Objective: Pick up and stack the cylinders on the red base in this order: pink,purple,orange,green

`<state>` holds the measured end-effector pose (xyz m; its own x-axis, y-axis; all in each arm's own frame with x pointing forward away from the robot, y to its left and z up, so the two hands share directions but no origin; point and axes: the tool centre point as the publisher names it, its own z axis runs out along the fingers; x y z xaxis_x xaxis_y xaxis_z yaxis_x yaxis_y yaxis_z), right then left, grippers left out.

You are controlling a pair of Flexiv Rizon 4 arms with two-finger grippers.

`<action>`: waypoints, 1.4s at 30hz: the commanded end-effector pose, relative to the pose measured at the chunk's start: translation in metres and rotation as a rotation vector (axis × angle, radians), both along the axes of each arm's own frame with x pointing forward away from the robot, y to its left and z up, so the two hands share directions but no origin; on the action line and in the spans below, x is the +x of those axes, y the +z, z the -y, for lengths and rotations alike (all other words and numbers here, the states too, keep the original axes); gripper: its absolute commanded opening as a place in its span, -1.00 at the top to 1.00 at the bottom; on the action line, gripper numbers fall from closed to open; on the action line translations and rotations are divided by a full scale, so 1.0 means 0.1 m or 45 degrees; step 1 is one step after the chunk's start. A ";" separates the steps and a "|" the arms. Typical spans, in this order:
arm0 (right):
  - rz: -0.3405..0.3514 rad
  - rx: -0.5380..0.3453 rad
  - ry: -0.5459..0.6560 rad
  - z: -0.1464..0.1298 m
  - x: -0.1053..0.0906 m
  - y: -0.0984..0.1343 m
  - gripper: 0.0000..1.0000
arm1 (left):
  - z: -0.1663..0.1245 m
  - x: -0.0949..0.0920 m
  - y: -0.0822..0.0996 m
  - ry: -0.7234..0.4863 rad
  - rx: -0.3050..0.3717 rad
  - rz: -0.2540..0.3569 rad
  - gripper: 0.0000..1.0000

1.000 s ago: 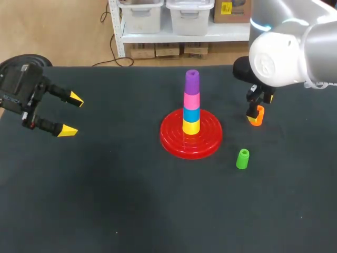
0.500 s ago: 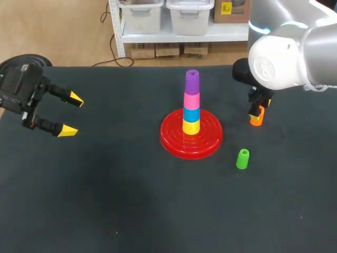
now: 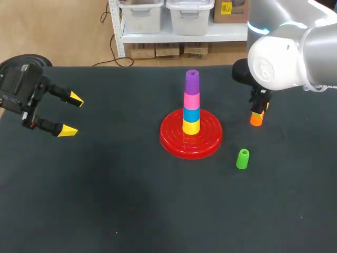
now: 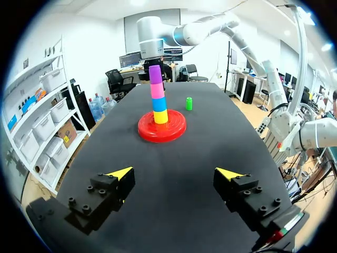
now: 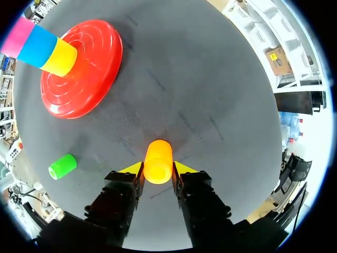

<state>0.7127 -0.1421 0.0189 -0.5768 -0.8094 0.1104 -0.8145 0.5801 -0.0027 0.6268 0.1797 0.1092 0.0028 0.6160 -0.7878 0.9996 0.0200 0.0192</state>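
Head view: orange cylinder [image 3: 256, 118] right of red base [image 3: 174, 139], at right gripper [image 3: 258, 109]; left wrist view: left gripper [image 4: 174, 175] spread, empty; right wrist view: both fingers pinch the orange cylinder, so lift straight, keep it upright, centre over purple cylinder [image 3: 192, 78].

The red base [image 3: 174, 141] lies flat mid-table, bearing an upright stack: yellow cylinder [image 3: 191, 126], blue cylinder [image 3: 191, 114], pink cylinder [image 3: 191, 100], then purple cylinder [image 3: 192, 80] on top. At its 3 o'clock the orange cylinder [image 3: 256, 119] stands upright, pinched between the fingers [image 5: 131, 168] of the right gripper [image 5: 158, 169]. The green cylinder [image 3: 243, 158] stands free at 4 o'clock.
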 end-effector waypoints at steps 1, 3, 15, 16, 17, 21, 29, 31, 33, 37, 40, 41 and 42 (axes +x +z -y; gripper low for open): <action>0.006 0.002 -0.001 0.01 -0.02 0.01 1.00 | -0.01 -0.01 -0.01 0.001 -0.003 0.007 -1.00; 0.008 0.003 0.000 0.01 -0.02 0.01 1.00 | -0.01 -0.01 -0.01 0.001 -0.003 0.007 -1.00; 0.063 0.066 -0.012 0.01 -0.02 0.20 1.00 | -0.01 -0.01 -0.01 0.001 -0.003 0.007 -1.00; 0.069 0.065 -0.011 0.00 -0.02 0.24 1.00 | -0.01 -0.01 -0.01 0.001 -0.003 0.007 -1.00; 0.075 0.063 -0.011 0.01 -0.02 0.29 1.00 | -0.01 -0.01 -0.01 0.001 -0.003 0.007 -1.00; 0.102 0.033 0.010 -0.05 -0.03 0.53 1.00 | -0.01 -0.01 -0.01 0.001 -0.003 0.007 -1.00; 0.142 0.036 0.047 -0.28 -0.13 1.17 1.00 | -0.01 -0.01 -0.01 0.001 -0.003 0.007 -1.00; 0.148 0.022 0.056 -0.34 -0.15 1.34 1.00 | -0.01 -0.01 -0.01 0.001 -0.003 0.007 -1.00; 0.150 0.053 0.048 -0.33 -0.15 1.52 1.00 | -0.01 -0.01 -0.01 0.001 -0.003 0.007 -1.00; 0.181 0.078 0.052 -0.38 -0.19 1.89 1.00 | -0.01 -0.01 -0.01 0.001 -0.003 0.007 -1.00; 0.197 0.054 0.081 -0.48 -0.24 2.15 1.00 | -0.01 -0.01 -0.01 0.001 -0.003 0.007 -1.00; 0.203 0.060 0.091 -0.51 -0.25 2.23 1.00 | -0.01 -0.01 -0.01 0.001 -0.003 0.007 -1.00; 0.204 0.068 0.100 -0.56 -0.26 2.31 1.00 | -0.01 -0.01 -0.01 0.001 -0.003 0.007 -1.00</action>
<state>0.6982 -0.0936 0.2176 -0.5206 -0.8535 -0.0227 -0.8483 0.5201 -0.0989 0.6268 0.1797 0.1092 0.0028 0.6160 -0.7877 0.9996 0.0200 0.0192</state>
